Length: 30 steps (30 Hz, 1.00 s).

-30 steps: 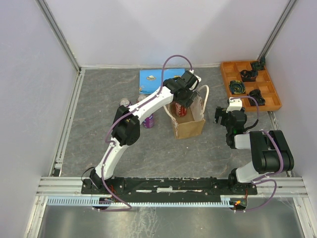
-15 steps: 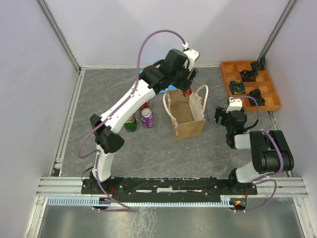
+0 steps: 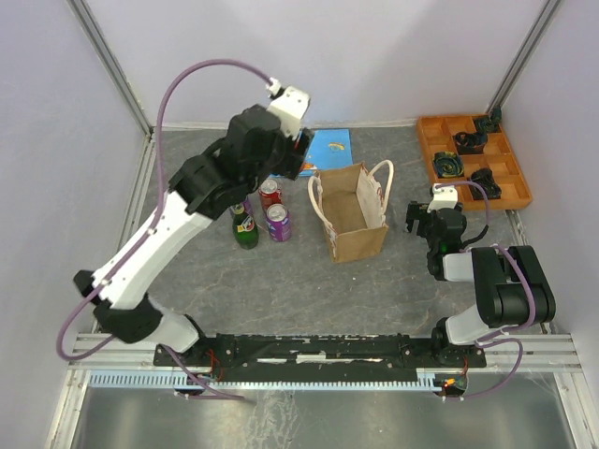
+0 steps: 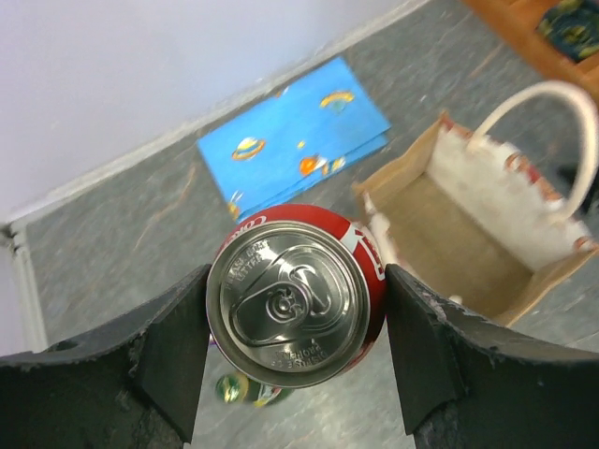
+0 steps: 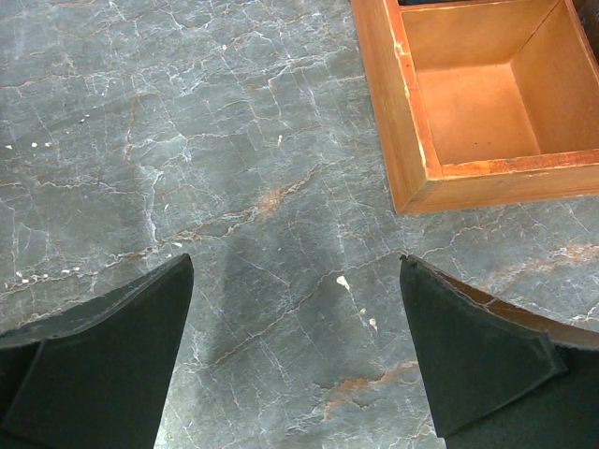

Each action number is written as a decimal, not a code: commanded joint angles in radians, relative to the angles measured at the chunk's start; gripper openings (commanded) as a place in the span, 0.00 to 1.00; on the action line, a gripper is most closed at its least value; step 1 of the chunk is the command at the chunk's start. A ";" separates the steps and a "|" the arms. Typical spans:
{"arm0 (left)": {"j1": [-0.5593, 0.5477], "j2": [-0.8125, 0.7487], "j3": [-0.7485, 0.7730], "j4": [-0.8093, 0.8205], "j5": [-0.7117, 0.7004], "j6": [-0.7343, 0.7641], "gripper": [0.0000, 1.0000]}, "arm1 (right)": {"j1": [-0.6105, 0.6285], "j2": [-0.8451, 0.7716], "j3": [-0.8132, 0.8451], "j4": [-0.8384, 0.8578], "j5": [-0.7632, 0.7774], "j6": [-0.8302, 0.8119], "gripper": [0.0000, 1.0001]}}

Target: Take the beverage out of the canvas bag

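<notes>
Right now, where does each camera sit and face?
Top external: high behind, looking down on grey table, left arm, right arm.
Left wrist: on the left gripper, looking down past its fingers clamping a red soda can.
Right wrist: on the right gripper, open fingers, facing table and orange compartment tray.
Shared: top and left wrist see the boxy tan canvas bag.

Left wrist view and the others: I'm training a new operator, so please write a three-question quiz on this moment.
1. True or false: the red soda can sits inside the tan canvas bag.
2. Fill in: the right gripper is ___ (open or shut).
3. What clamps the can? A: left gripper. B: right gripper. C: nothing.
Key: 1 false; 2 open; 3 A.
</notes>
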State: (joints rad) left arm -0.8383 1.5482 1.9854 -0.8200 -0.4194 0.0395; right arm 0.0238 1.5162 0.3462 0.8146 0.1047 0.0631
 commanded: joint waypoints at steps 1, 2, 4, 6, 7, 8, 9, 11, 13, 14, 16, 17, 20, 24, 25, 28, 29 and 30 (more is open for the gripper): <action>-0.001 -0.198 -0.250 0.157 -0.100 -0.003 0.03 | -0.002 -0.004 0.024 0.041 -0.008 -0.005 0.99; -0.001 -0.258 -0.329 0.187 -0.096 -0.013 0.03 | -0.002 -0.004 0.024 0.041 -0.008 -0.005 0.99; -0.001 -0.340 -0.476 0.247 -0.075 -0.037 0.03 | -0.002 -0.005 0.024 0.041 -0.008 -0.005 0.99; 0.000 -0.408 -0.606 0.296 -0.053 -0.066 0.03 | -0.002 -0.004 0.025 0.041 -0.008 -0.005 0.99; 0.000 -0.438 -0.660 0.317 -0.048 -0.079 0.03 | -0.003 -0.004 0.024 0.042 -0.008 -0.005 0.99; 0.000 -0.464 -0.712 0.335 -0.048 -0.092 0.03 | -0.002 -0.004 0.024 0.041 -0.008 -0.005 0.99; -0.001 -0.487 -0.761 0.348 -0.048 -0.103 0.03 | -0.002 -0.003 0.023 0.041 -0.008 -0.006 0.99; -0.002 -0.524 -0.860 0.372 -0.046 -0.123 0.03 | -0.004 -0.003 0.023 0.041 -0.008 -0.005 0.99; -0.001 -0.540 -0.926 0.389 -0.038 -0.142 0.03 | -0.002 -0.002 0.023 0.041 -0.008 -0.005 0.99; -0.002 -0.542 -0.955 0.400 -0.029 -0.148 0.03 | -0.003 -0.004 0.023 0.041 -0.008 -0.005 0.99; -0.005 -0.540 -0.998 0.424 -0.014 -0.160 0.03 | -0.002 -0.003 0.023 0.041 -0.008 -0.005 0.99; -0.007 -0.537 -1.015 0.439 -0.009 -0.163 0.03 | -0.002 -0.003 0.024 0.041 -0.008 -0.005 0.99; -0.010 -0.519 -1.054 0.480 -0.002 -0.177 0.03 | -0.002 -0.005 0.023 0.041 -0.007 -0.005 0.99; -0.011 -0.488 -1.110 0.536 0.002 -0.192 0.03 | -0.003 -0.004 0.024 0.041 -0.008 -0.005 0.99; -0.011 -0.479 -1.122 0.551 0.002 -0.193 0.03 | -0.002 -0.004 0.024 0.041 -0.008 -0.005 0.99; -0.011 -0.444 -1.143 0.569 -0.001 -0.193 0.03 | -0.002 -0.004 0.022 0.041 -0.008 -0.005 0.99; -0.011 -0.432 -1.150 0.574 -0.001 -0.193 0.03 | -0.002 -0.005 0.024 0.041 -0.008 -0.005 0.99; -0.011 -0.422 -1.154 0.580 -0.003 -0.194 0.03 | -0.003 -0.004 0.024 0.041 -0.008 -0.005 0.99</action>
State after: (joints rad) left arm -0.8448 1.1042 0.8330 -0.4019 -0.4076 -0.1001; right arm 0.0238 1.5162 0.3462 0.8146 0.1043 0.0631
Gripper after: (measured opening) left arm 0.741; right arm 0.992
